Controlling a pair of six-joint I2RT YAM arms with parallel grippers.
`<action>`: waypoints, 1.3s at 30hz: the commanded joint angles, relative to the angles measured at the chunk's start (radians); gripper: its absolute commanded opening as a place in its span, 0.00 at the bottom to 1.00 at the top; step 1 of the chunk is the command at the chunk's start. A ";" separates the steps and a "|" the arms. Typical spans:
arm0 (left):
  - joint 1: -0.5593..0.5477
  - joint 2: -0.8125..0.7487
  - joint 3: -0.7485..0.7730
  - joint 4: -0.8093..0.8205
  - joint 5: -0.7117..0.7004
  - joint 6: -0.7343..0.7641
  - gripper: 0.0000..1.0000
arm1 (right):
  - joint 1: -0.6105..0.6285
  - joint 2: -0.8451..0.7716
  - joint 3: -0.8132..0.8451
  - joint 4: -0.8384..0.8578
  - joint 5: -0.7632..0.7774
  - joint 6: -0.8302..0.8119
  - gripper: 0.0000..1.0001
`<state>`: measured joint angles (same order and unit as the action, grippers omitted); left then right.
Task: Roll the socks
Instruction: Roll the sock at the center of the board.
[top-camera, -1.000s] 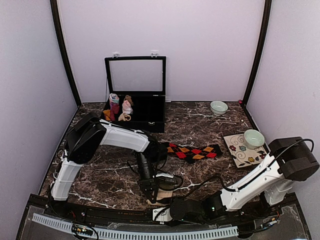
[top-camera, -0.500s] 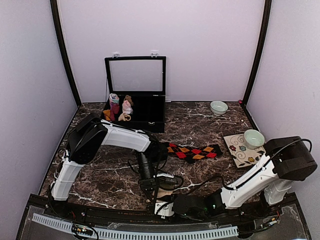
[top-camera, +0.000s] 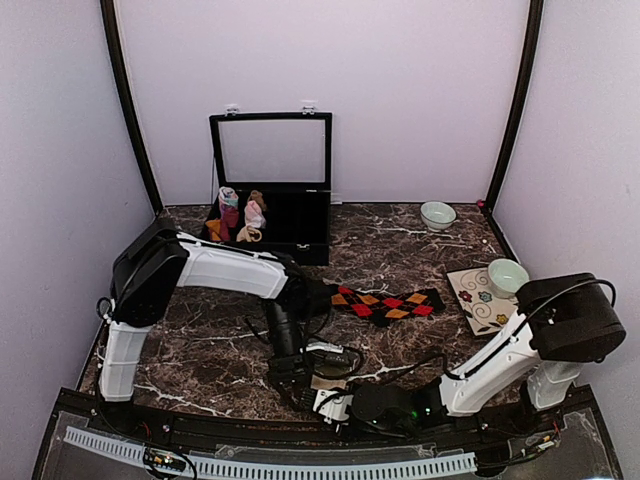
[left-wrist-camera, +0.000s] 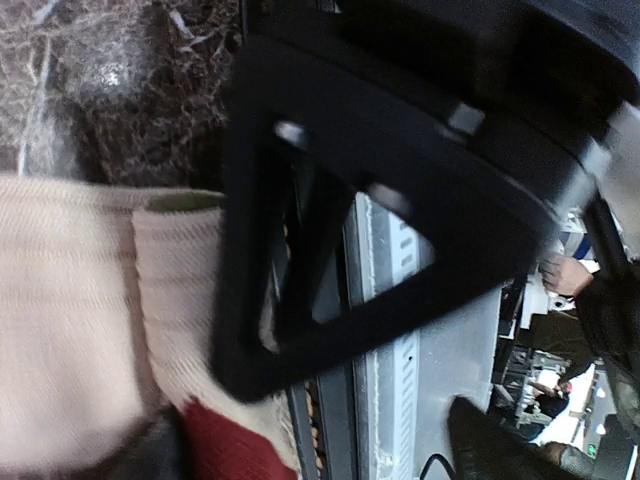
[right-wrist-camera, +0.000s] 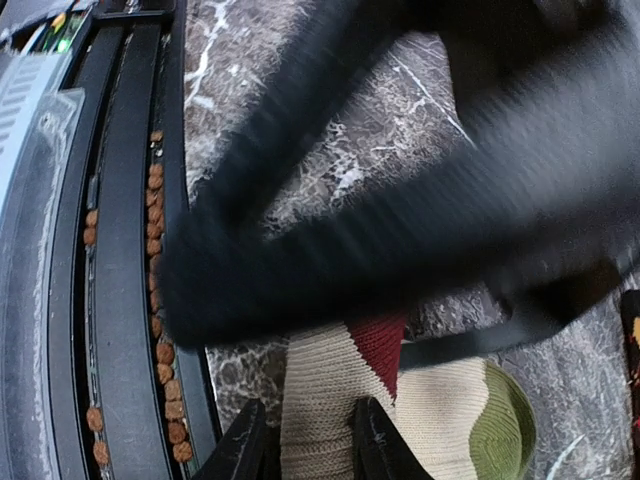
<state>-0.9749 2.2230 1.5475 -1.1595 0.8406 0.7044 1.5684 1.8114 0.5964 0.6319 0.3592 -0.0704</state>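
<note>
Dark marbled desk (top-camera: 200, 340), pale walls behind. At its near edge the cream striped sock (left-wrist-camera: 70, 330) lies between the two wrists. The left jaws stand released, the sock beside one finger. The right jaws straddle its cream end by the maroon toe; whether they pinch it, I cannot tell. The argyle sock (top-camera: 388, 303) lies well beyond both.

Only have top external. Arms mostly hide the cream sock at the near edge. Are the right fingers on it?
Observer: Right wrist view: fingers of the right gripper sit either side of the cream sock; pinch unconfirmed.
Operator: Which end?
Observer: By the maroon toe; a green patch shows beside it.
Operator: Left arm?
Observer: Left wrist view: one left finger overlaps the sock's doubled-over cream edge; contact unclear.
</note>
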 joint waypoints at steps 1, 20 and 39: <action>0.073 -0.055 -0.181 0.282 -0.540 -0.107 0.99 | -0.021 0.071 -0.066 -0.164 -0.086 0.131 0.28; 0.132 -0.867 -0.641 0.584 -0.605 0.044 0.99 | -0.041 0.104 -0.115 -0.130 -0.169 0.346 0.25; -0.181 -0.788 -0.603 0.581 -0.538 0.414 0.94 | -0.068 0.089 -0.153 -0.149 -0.212 0.536 0.23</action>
<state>-1.0973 1.4162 0.9524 -0.5968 0.3206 1.0920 1.5066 1.8294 0.5205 0.8089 0.2413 0.4084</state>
